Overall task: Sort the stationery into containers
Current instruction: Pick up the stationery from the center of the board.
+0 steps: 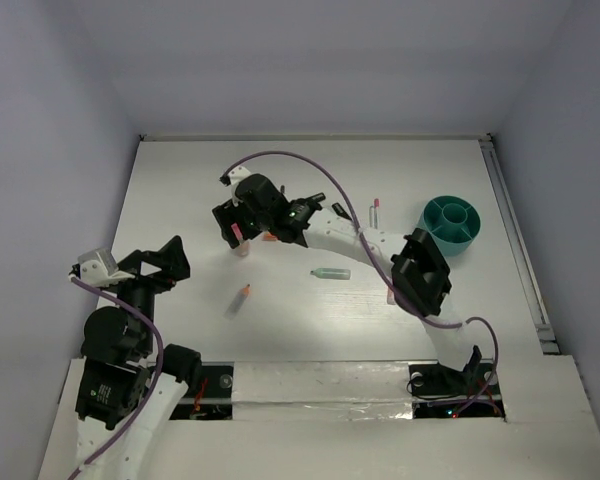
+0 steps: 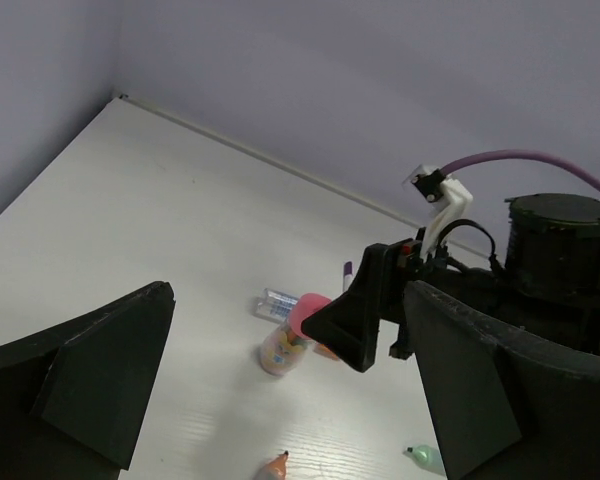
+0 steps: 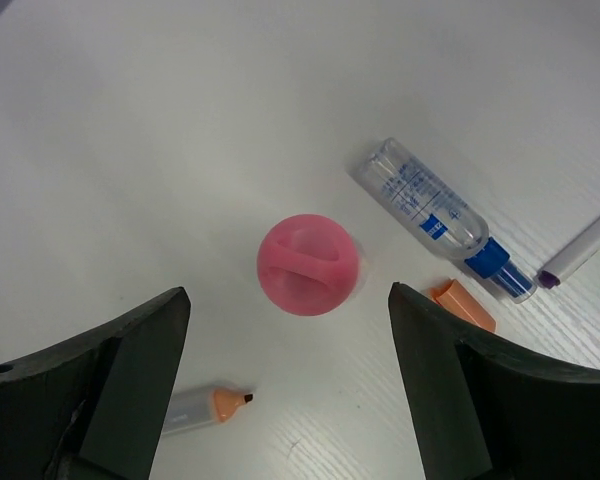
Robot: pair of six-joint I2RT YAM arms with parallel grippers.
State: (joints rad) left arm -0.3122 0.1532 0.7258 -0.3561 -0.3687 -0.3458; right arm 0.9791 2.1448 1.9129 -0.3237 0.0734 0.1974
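A pink-capped tube [image 3: 308,264] stands upright on the white table [image 3: 130,120]. My right gripper [image 3: 285,345] hovers over it, open, its fingers apart from the cap on either side. From above, that gripper [image 1: 237,224] is at the table's middle left, over the tube [image 1: 241,243]. An orange marker [image 1: 242,297] lies uncapped nearer me, a pale-green marker [image 1: 331,273] to its right. The teal tub [image 1: 451,222] stands at the far right. My left gripper [image 1: 168,262] is open and empty at the left, and its wrist view shows the tube [image 2: 283,342].
A clear tube with a blue cap [image 3: 435,218], a loose orange cap [image 3: 462,305] and a purple-tipped pen [image 3: 580,250] lie just beyond the pink-capped tube. Another thin pen [image 1: 376,212] lies left of the tub. Walls close the table's back and sides.
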